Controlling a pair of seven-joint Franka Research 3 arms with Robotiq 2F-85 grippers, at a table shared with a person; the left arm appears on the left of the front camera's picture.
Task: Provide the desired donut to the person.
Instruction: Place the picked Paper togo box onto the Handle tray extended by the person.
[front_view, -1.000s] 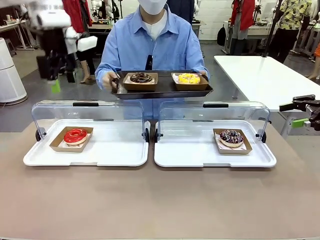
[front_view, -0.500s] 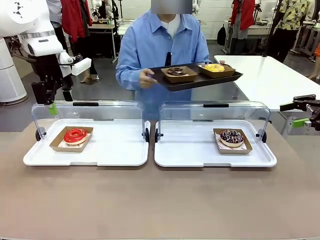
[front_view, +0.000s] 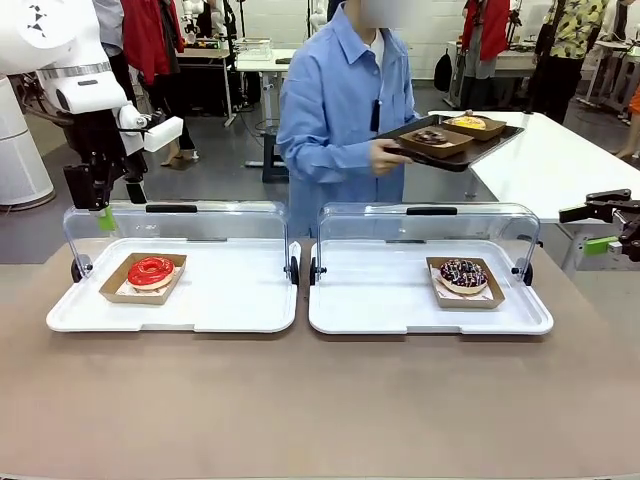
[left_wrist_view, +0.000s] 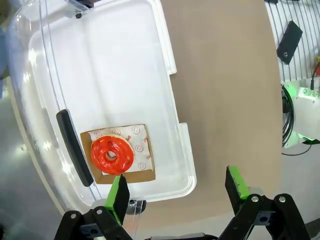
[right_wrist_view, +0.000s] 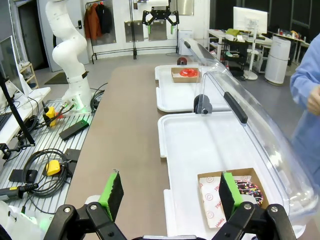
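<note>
You have four donuts in sight: a red donut (front_view: 151, 270) in the left white tray (front_view: 170, 318), a sprinkled chocolate donut (front_view: 463, 273) in the right white tray (front_view: 430, 320), and two more on the dark tray (front_view: 455, 143) the person (front_view: 345, 110) carries beyond the counter (front_view: 320, 410). Each white tray has a clear raised lid. The left tool (front_view: 104, 195) hangs wide above the left lid; the right tool (right_wrist_view: 167, 197) is wide too. Its arm is cut off at the front view's right edge. Red print on the donut liners is too small to read.
</note>
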